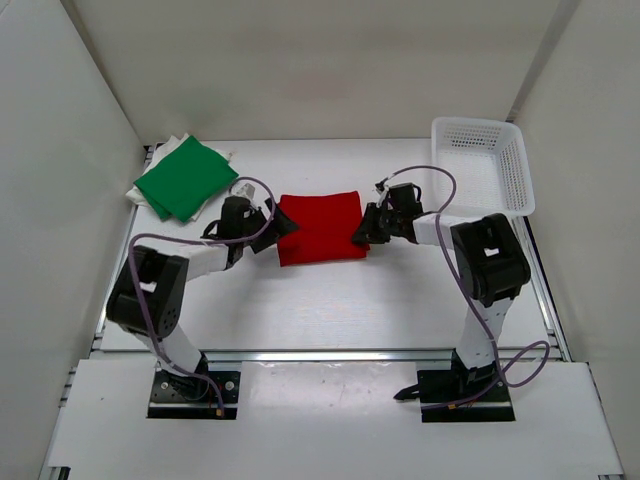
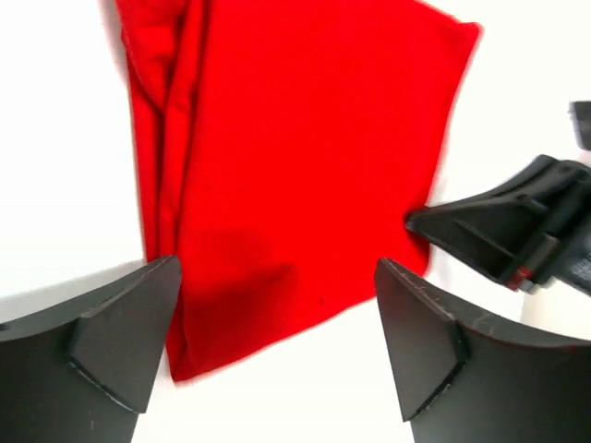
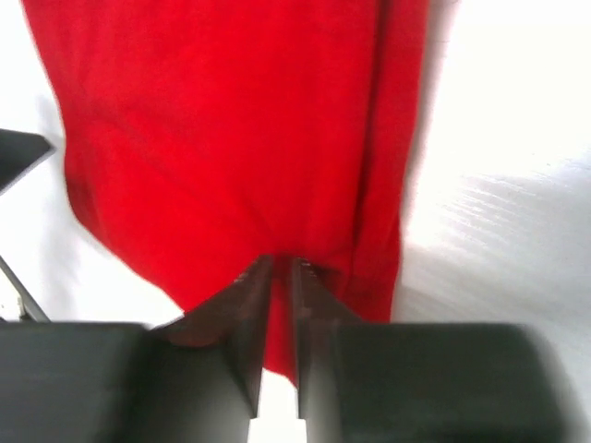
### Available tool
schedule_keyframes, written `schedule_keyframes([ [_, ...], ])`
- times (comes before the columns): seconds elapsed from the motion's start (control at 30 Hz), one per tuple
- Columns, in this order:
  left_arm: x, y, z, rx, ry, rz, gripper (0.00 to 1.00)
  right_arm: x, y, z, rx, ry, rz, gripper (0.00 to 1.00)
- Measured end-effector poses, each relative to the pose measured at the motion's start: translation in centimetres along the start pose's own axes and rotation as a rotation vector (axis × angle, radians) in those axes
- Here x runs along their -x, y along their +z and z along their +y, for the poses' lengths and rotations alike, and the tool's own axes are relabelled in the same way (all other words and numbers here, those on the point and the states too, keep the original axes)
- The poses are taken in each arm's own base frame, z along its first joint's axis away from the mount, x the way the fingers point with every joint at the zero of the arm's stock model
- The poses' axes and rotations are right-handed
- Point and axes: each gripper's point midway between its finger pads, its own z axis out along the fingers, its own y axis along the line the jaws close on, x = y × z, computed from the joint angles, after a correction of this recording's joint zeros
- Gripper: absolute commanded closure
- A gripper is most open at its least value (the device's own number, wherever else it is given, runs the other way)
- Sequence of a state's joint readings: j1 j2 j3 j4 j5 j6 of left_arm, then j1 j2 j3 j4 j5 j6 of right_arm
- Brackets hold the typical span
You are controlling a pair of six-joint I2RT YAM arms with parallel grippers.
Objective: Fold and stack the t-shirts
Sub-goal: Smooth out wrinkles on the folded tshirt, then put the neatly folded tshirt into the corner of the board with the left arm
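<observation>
The red t-shirt lies folded in the middle of the table. It also shows in the left wrist view and the right wrist view. My left gripper is open at the shirt's left edge, its jaws spread wide over the shirt's near corner. My right gripper is shut on the shirt's right edge. The green t-shirt lies folded at the far left on top of the white t-shirt, of which only edges show.
A white lattice basket stands at the far right. Walls close in the table on the left, back and right. The right gripper's fingers show in the left wrist view.
</observation>
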State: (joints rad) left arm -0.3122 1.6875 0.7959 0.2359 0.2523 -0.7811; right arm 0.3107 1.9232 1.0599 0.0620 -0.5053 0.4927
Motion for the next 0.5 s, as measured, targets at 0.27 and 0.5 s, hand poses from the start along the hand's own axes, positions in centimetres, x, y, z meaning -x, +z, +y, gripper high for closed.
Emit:
schedule_keyframes([
  [0.27, 3.4, -3.0, -0.4, 0.003, 0.052, -0.132, 0.02, 1.9, -2.4, 3.6, 0.071, -0.048, -0.058, 0.53],
  [0.5, 0.5, -0.3, 4.5, 0.136, 0.057, -0.028, 0.19, 2.2, -6.8, 7.9, 0.149, -0.108, -0.164, 0.5],
])
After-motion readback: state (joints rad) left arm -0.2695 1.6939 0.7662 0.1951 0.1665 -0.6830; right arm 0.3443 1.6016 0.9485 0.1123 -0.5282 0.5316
